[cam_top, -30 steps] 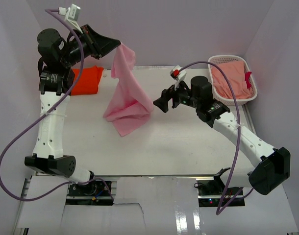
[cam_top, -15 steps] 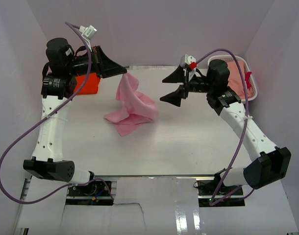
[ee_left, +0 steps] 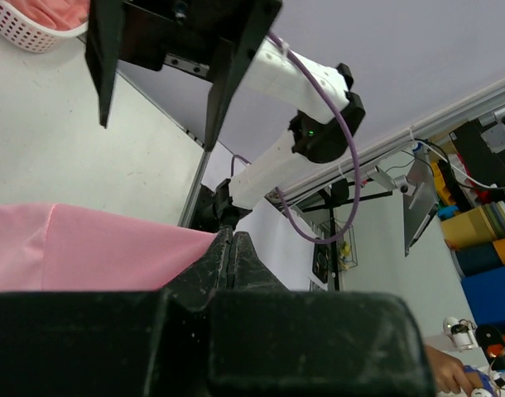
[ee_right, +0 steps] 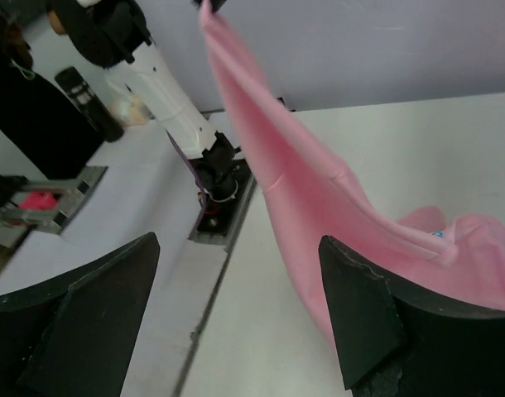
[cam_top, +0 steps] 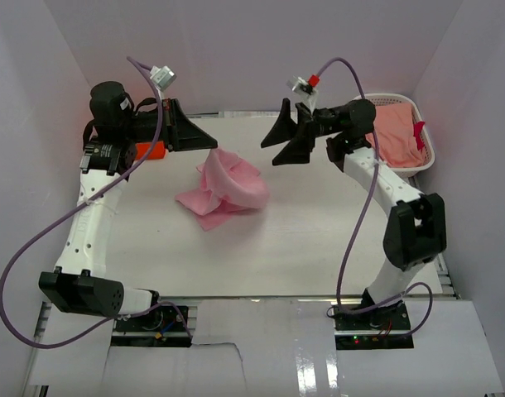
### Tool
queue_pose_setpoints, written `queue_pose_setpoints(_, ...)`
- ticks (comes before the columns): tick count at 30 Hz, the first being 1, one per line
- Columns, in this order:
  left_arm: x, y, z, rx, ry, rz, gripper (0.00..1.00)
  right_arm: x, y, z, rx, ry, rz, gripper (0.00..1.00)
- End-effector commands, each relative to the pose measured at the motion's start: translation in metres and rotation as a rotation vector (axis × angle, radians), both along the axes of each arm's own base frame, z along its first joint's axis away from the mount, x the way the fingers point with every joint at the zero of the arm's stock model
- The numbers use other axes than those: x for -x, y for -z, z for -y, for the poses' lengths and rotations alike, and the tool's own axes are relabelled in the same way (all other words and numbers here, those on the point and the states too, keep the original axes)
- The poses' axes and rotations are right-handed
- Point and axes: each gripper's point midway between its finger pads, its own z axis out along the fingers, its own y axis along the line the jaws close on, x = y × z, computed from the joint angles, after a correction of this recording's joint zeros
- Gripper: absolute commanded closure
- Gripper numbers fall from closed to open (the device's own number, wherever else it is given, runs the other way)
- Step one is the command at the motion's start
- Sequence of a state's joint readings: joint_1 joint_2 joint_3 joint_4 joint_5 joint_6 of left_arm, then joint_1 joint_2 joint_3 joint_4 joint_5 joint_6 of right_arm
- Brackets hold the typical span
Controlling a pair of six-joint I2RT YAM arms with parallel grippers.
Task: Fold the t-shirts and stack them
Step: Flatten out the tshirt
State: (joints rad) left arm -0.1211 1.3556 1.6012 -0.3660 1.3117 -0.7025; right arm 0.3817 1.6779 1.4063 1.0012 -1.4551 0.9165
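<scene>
Bright orange cloth t-shirt (cam_top: pixel 154 150) peeks out behind the left arm. Left gripper (cam_top: pixel 214 147) is clenched on an edge of the light pink cloth t-shirt (cam_top: pixel 232 184), its bulk crumpled on the white table (cam_top: pixel 319 240). Right gripper (cam_top: pixel 280 146) hangs near it, jaws spread, grasping nothing.

The top camera is looking down over the whole tabletop (cam_top: pixel 319 240) from above its near edge. Both wrist cameras are peering closely across at each other, all sharing the pink t-shirt (cam_top: pixel 232 182).
</scene>
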Motion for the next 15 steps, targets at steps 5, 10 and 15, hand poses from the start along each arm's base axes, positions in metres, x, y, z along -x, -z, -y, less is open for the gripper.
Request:
queue_pose_setpoints(5,0.011,-0.002,0.010,0.009,0.078,0.038,1.00,0.021,-0.025,-0.001,-0.063,-0.067,0.272,0.17)
queue_pose_setpoints(10,0.002,0.008,0.024,0.000,0.083,0.027,1.00,0.023,-0.033,-0.005,-0.080,-0.077,0.276,0.15)
queue_pose_setpoints(15,-0.004,0.015,0.049,-0.008,0.123,0.009,1.00,0.022,-0.047,-0.018,-0.070,-0.113,0.316,0.16)
